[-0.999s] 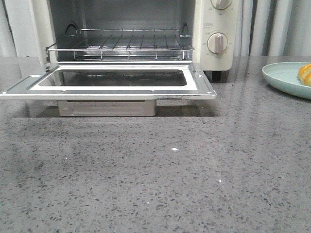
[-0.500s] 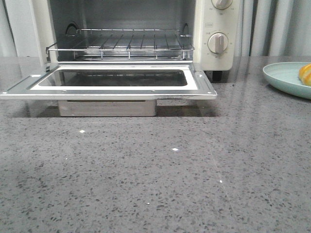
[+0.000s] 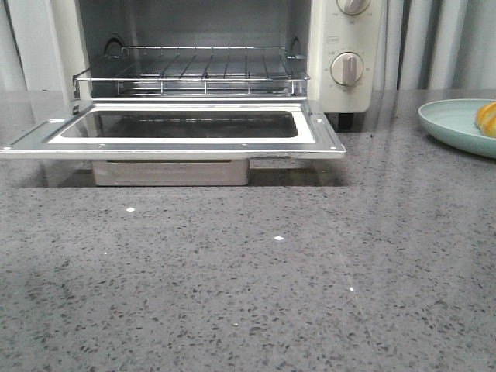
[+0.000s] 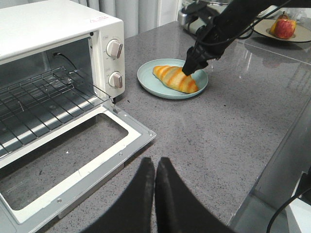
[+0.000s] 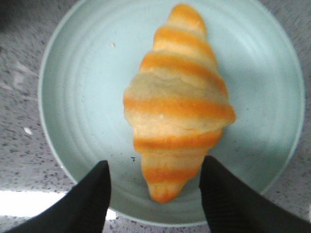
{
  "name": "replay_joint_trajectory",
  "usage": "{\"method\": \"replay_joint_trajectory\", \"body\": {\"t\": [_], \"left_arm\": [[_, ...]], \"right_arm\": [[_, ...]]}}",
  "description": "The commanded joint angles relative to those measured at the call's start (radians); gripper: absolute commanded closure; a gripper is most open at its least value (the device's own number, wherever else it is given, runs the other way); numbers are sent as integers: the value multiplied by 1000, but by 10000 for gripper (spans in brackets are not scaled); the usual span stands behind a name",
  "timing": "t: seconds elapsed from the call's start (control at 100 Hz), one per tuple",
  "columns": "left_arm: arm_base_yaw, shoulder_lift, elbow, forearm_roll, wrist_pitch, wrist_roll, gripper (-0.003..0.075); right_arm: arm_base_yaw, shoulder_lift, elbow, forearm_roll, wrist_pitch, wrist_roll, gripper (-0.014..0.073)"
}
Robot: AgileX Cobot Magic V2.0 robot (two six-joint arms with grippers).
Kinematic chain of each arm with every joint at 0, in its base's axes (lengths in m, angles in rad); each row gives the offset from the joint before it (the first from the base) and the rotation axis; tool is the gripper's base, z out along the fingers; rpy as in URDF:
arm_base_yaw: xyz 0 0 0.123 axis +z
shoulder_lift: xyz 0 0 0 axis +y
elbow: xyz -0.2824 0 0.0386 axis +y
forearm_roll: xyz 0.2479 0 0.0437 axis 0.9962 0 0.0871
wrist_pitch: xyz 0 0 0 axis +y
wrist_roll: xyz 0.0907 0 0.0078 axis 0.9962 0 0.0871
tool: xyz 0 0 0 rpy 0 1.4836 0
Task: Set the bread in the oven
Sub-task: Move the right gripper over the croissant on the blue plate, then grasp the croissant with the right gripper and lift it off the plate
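The bread (image 5: 177, 104), a golden-orange striped croissant roll, lies on a pale teal plate (image 5: 82, 111); it also shows in the left wrist view (image 4: 176, 78), and only its edge shows in the front view (image 3: 487, 118). My right gripper (image 5: 155, 170) is open just above the plate, its fingers either side of the roll's near tapered end, not touching it. It shows from outside in the left wrist view (image 4: 190, 68). The cream-white oven (image 3: 345, 46) stands with its door (image 3: 178, 132) folded down and wire rack (image 3: 194, 70) bare. My left gripper (image 4: 155, 167) is shut and empty above the counter near the door's corner.
The oven's open door (image 4: 73, 165) juts out over the grey speckled counter (image 3: 256, 271). A plate with an apple (image 4: 284, 26) sits on a further surface beyond the right arm. The counter's edge (image 4: 272, 155) drops off close to the left gripper.
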Motion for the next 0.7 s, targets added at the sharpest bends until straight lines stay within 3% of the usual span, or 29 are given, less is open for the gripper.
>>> {"method": "replay_joint_trajectory", "body": {"t": [0.0, 0.29, 0.43, 0.55, 0.69], "left_arm": [[0, 4, -23, -47, -56, -11, 742], [0, 4, -23, -64, -56, -11, 742], [0, 4, -23, -64, -56, -11, 742], [0, 4, -23, -66, -56, -11, 742], [0, 4, -23, -82, -54, -11, 742]], "right_arm": [[0, 14, -33, -14, -39, -1, 232], [0, 131, -31, -14, -11, 15, 260], [0, 162, -29, -7, -11, 17, 432], [0, 167, -29, 13, -11, 18, 671], [0, 132, -65, 15, -11, 21, 657]]}}
